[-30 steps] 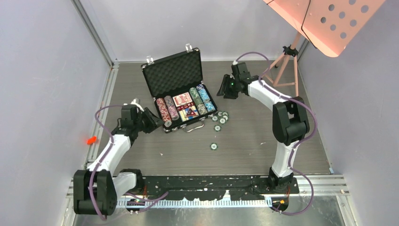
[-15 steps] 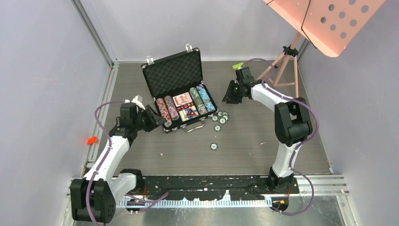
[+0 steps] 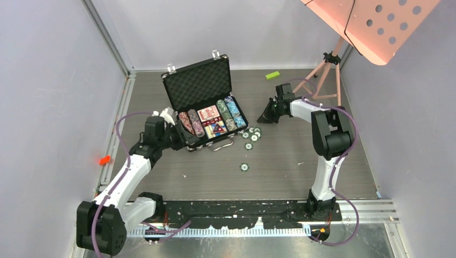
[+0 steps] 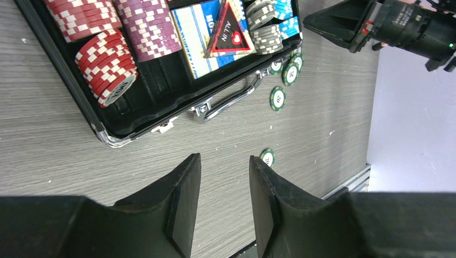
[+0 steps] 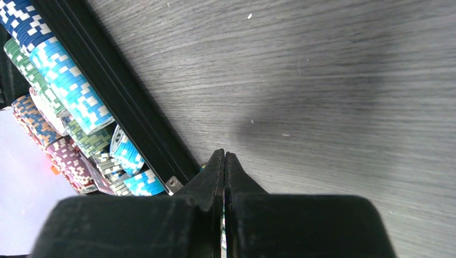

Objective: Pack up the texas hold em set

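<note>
Case (image 3: 198,85): open on the desk (image 3: 301,161), lid upright, foam showing.
Inside the case: rows of chips (image 3: 191,124), with cards (image 3: 208,114) between the rows.
Loose chips (image 3: 251,133): a cluster just off the case's front right corner.
Stray chip (image 3: 244,167): 1, farther out in front of the case.
My left fingers (image 4: 188,177): parted, grasping nothing, just off the case's front left corner.
My right fingers (image 5: 224,161): clenched together on nothing, low over the desk to the case's right.
Green block (image 3: 272,75): behind the case's right side, well apart.
</note>
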You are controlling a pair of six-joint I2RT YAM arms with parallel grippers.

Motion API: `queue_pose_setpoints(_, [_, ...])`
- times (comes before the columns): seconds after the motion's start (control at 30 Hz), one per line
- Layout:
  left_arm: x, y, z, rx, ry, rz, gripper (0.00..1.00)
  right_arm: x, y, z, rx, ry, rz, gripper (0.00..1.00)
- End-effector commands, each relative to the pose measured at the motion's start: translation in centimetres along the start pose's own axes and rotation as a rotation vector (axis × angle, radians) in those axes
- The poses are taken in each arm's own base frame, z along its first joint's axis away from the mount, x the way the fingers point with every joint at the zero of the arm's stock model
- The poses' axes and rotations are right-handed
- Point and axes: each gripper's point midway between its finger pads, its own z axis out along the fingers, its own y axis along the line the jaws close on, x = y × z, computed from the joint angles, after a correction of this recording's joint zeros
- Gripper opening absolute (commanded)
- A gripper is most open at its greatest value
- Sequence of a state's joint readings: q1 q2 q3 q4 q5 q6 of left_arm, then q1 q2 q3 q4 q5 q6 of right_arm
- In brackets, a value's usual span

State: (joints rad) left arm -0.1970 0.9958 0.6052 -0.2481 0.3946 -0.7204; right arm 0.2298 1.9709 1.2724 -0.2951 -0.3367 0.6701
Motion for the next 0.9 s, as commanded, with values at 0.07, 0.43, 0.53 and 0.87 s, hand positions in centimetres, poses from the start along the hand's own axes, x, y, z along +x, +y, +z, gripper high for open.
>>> queue_pose_setpoints(0.07, [-1.6,-3.4,-0.2,0.098,-0.037,0.086,0.41,0.3,0.9,1.4,-0.073,0.030,0.025,0.01])
queue_pose_setpoints(0.43, [-0.7,-4.8,0.4,0.138,-0.014,0.125,0.41,4.9,-1.5,1.9,-0.076,0.103,0.100,0.01])
queue_pose_setpoints(0.53, [-0.3,-5.0,0.7,0.142,-0.003,0.131,0.40,7.0,-2.1,1.8,-0.082,0.126,0.111,0.01])
queue_pose_setpoints(0.87, [1.0,-5.9,1.2,0.172,0.040,0.177,0.40,10.2,-2.2,-0.2,-0.110,0.144,0.106,0.01])
